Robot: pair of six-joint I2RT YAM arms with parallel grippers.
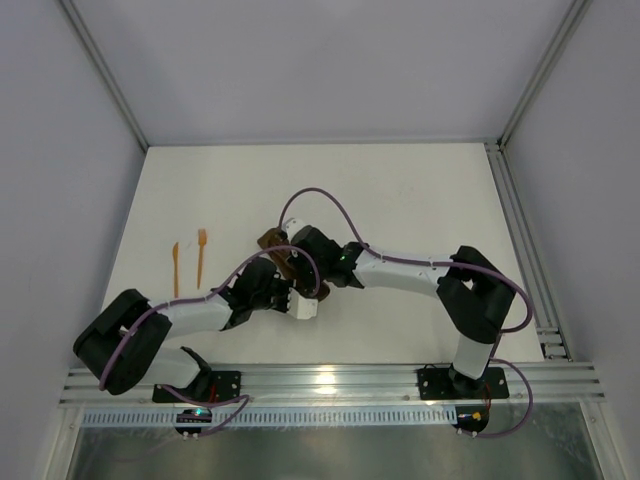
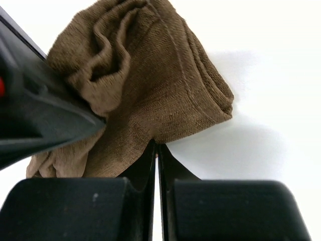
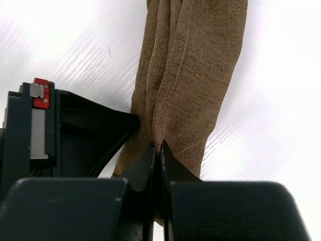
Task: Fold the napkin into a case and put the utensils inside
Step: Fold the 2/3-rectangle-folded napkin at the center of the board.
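Note:
The dark brown napkin (image 1: 270, 241) is bunched into a folded, layered wad at the table's middle, held between both grippers. My left gripper (image 2: 156, 146) is shut on the lower edge of the napkin (image 2: 150, 90), pinching it at the fingertips. My right gripper (image 3: 159, 145) is shut on a hanging fold of the napkin (image 3: 195, 75). In the top view the left gripper (image 1: 284, 277) and the right gripper (image 1: 288, 258) meet closely at the cloth. The orange fork (image 1: 201, 256) and a second orange utensil (image 1: 176, 269) lie side by side to the left.
The white tabletop (image 1: 400, 190) is bordered by grey walls and a metal rail (image 1: 520, 230) on the right. The right gripper's black body (image 2: 35, 115) crowds the left wrist view. The left gripper's body (image 3: 60, 135) shows in the right wrist view.

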